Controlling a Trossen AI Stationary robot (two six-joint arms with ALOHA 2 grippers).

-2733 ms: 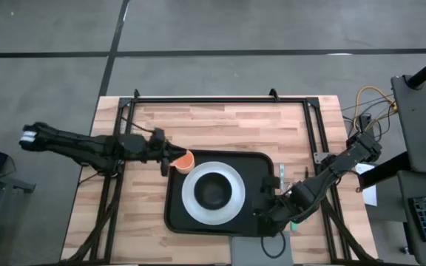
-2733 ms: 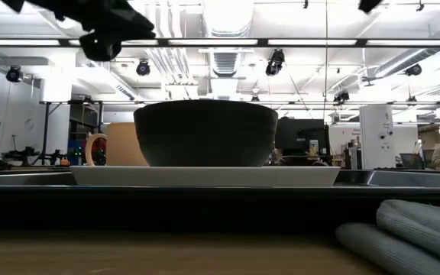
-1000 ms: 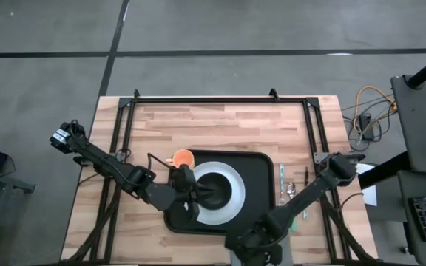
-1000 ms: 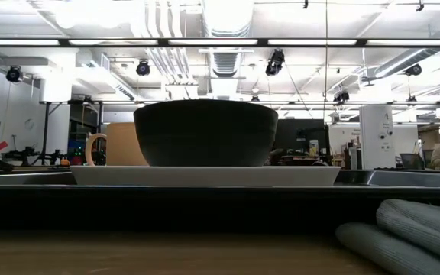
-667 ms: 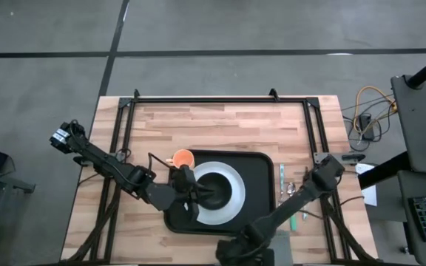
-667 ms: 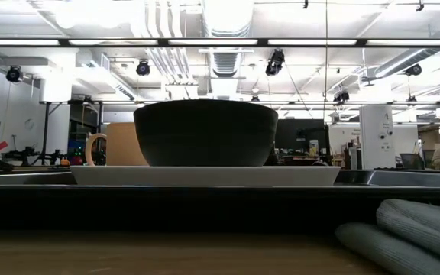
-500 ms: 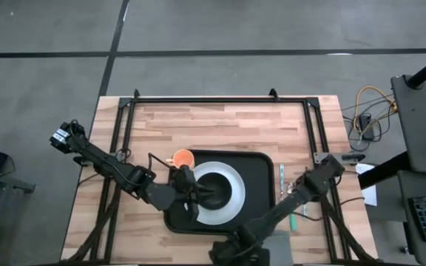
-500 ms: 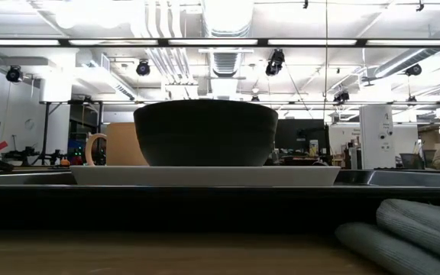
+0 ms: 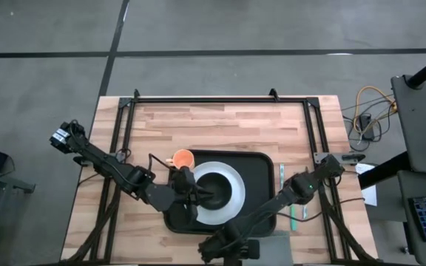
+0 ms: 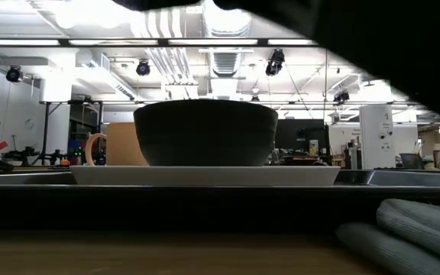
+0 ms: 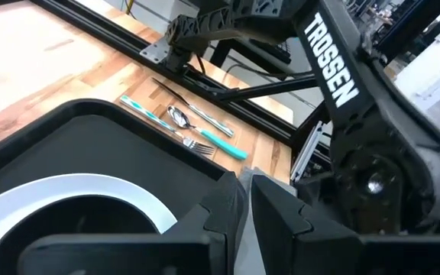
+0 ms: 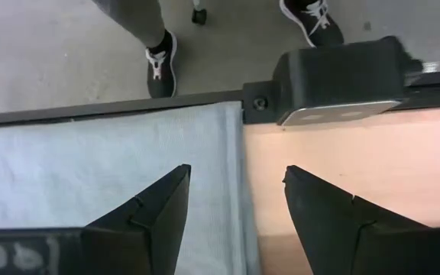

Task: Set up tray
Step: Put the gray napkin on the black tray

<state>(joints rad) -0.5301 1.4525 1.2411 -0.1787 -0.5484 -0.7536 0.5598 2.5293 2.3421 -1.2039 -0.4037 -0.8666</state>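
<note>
The black tray (image 9: 261,166) lies mid-table with a white plate (image 9: 231,210) and a dark bowl (image 9: 214,193) on it; in the low view the bowl (image 10: 205,131) sits on the plate (image 10: 205,176). An orange cup (image 9: 182,157) stands at the tray's far left corner. My left gripper (image 9: 192,193) (image 11: 244,183) hangs shut over the plate's left side, above the tray (image 11: 75,145). My right gripper (image 9: 237,250) (image 12: 235,179) is open at the near edge, over the side edge of the grey napkin (image 12: 105,168). Neither visibly touches anything.
Cutlery (image 9: 282,176) (image 11: 182,122) with teal handles lies on the wood right of the tray. The napkin (image 10: 403,225) sits at the near edge beside the low camera's block (image 12: 342,80). A person's legs and shoes (image 12: 159,53) stand just beyond that edge. Black frame rails (image 9: 220,98) border the table.
My right arm has swung along the near edge toward the table's left, carrying its gripper over the napkin and the low camera; its dark bulk now fills the top of the low view. The left arm has moved over the plate; the tray, plate and cup have kept still.
</note>
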